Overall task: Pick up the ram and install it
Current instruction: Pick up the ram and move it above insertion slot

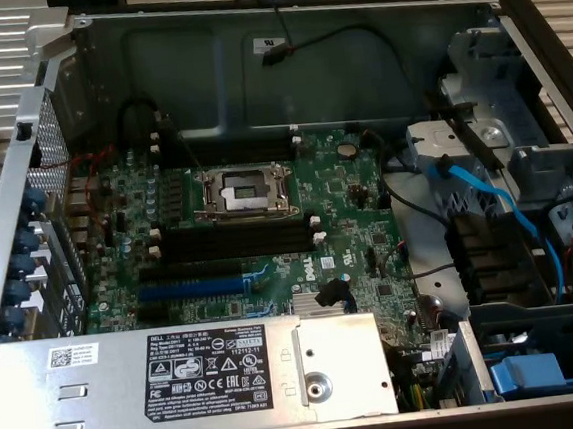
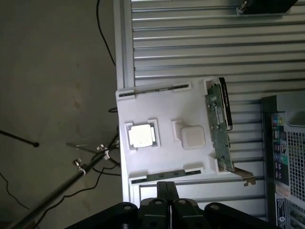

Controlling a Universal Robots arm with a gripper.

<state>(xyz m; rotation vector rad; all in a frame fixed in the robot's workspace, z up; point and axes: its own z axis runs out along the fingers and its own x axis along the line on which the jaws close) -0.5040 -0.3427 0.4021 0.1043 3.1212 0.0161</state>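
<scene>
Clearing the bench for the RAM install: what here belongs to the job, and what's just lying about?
Job: ram, gripper, black memory slots.
Lying about: processor chip, expansion card, white block, blue cables.

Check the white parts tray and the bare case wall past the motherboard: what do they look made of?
White parts tray: matte, opaque white with shaped pockets; looks like plastic, possibly printed. Case wall: bare grey sheet metal with a dull sheen, folded rim and punched holes; likely steel, can't confirm.
</scene>
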